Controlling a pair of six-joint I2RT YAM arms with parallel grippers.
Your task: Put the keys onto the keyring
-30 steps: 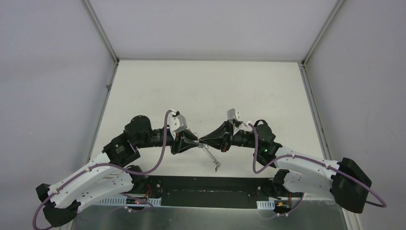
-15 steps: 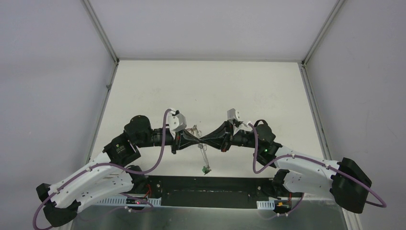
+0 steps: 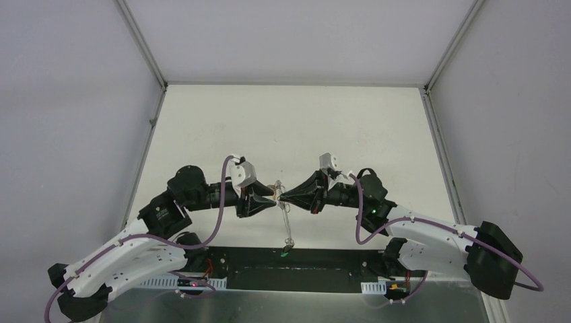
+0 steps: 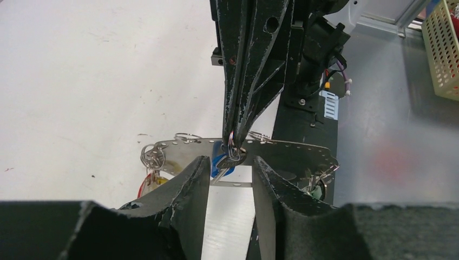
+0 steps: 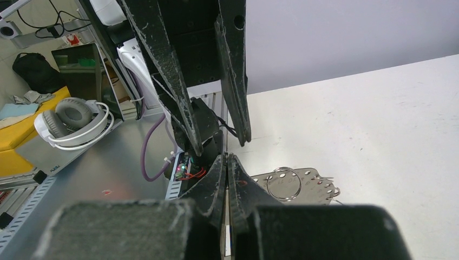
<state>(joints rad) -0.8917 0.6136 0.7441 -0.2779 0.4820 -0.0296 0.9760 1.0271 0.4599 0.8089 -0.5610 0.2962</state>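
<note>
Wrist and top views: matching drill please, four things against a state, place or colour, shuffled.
1. left gripper
2. right gripper
3. keyring
4. headphones

A. shut on keyring
B. hanging down between the grippers
C. open
D. white, grey pads

Pairs: 1-C, 2-A, 3-B, 4-D

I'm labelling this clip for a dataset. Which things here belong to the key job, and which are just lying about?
Job:
keyring
blue key tag
red key tag
right gripper, pinching the keyring
left gripper, open

Lying about:
headphones
yellow basket
</note>
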